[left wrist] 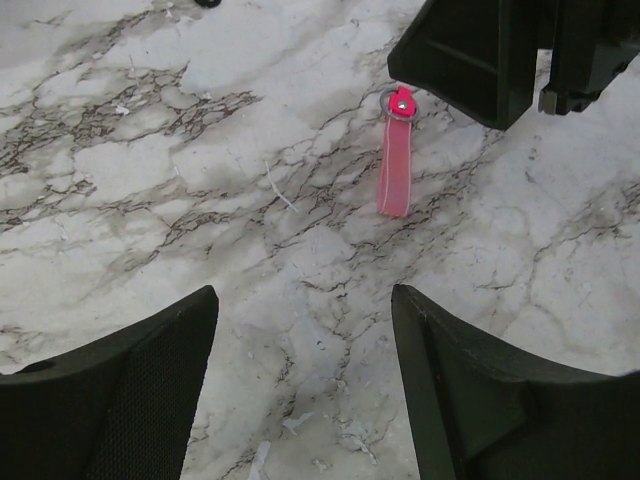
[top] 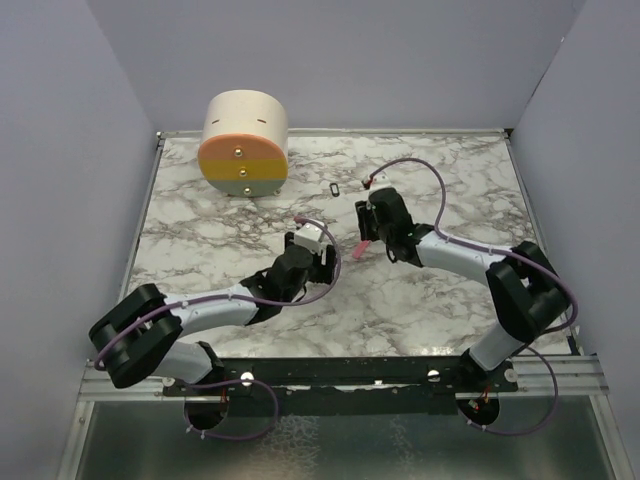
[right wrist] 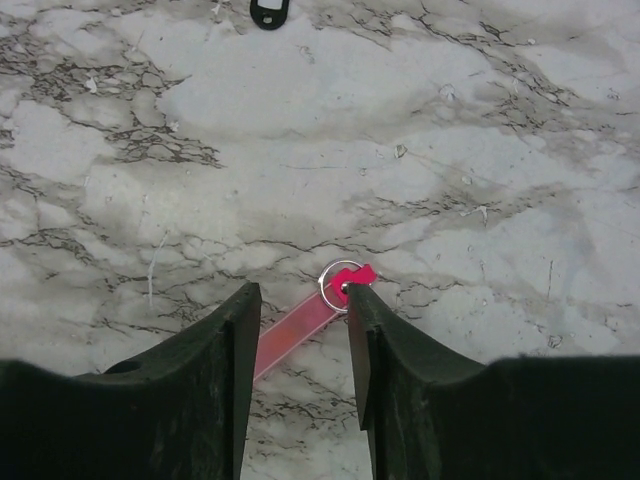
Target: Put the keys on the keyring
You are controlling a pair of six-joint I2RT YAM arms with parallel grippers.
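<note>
The keyring is a slim bright pink strap (top: 361,247) with a small metal ring at one end, lying flat on the marble table (top: 250,215). In the right wrist view the strap (right wrist: 300,328) lies slantwise between my right gripper's (right wrist: 300,295) open fingers, and its ring end sits at the right fingertip (right wrist: 362,300). The key, a tiny black oval loop (top: 333,188), lies apart further back and also shows in the right wrist view (right wrist: 268,12). My left gripper (left wrist: 305,310) is open and empty, a little short of the strap (left wrist: 395,172).
A round cream box with an orange and yellow face (top: 244,143) stands at the back left. The right gripper's black body (left wrist: 470,50) fills the top right of the left wrist view. Purple-grey walls enclose the table.
</note>
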